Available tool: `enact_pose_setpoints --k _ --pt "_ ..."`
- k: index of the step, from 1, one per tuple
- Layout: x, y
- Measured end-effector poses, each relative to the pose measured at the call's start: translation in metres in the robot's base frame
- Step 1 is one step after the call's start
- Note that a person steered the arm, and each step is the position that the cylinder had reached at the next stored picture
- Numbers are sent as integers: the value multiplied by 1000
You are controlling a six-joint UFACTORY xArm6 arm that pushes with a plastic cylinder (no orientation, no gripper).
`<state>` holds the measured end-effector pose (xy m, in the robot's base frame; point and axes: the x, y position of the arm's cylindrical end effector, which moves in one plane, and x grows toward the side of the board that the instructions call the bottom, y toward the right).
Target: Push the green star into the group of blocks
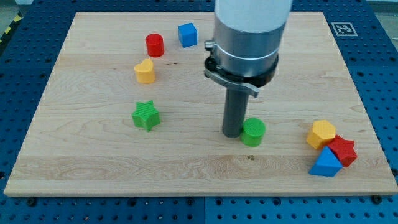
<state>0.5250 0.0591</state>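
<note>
Eight coloured blocks on the pale wooden board (93, 168), one rod. No claw here, nothing to open or close: the arm ends in a straight dark rod, and my tip (232, 135) sits on the board touching, or all but touching, the view's left side of the green cylinder block (253, 132).

Outward: the green star block (146, 116) lies well to the view's left of my tip, alone, bare wood around it. Above it, the yellow heart-shaped block (144, 71), the red cylinder block (154, 45) and the blue cube block (188, 34) form a loose group toward the view's top. At the view's lower right, a tight cluster: yellow hexagonal block (321, 134), red star block (342, 151), blue triangular block (326, 163).

Judgement: the nearest group is probably the upper one. To do it well, leave the green cylinder alone, circle to the star's bottom side without clipping it, then push straight up through its centre toward the yellow heart. Off-centre contact would likely spin the star aside.
</note>
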Motion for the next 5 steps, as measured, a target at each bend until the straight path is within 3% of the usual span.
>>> enact_pose_setpoints --k 2,3,4,5 --pt "3 66" --pt "14 72" --pt "17 48" --pt "18 -27"
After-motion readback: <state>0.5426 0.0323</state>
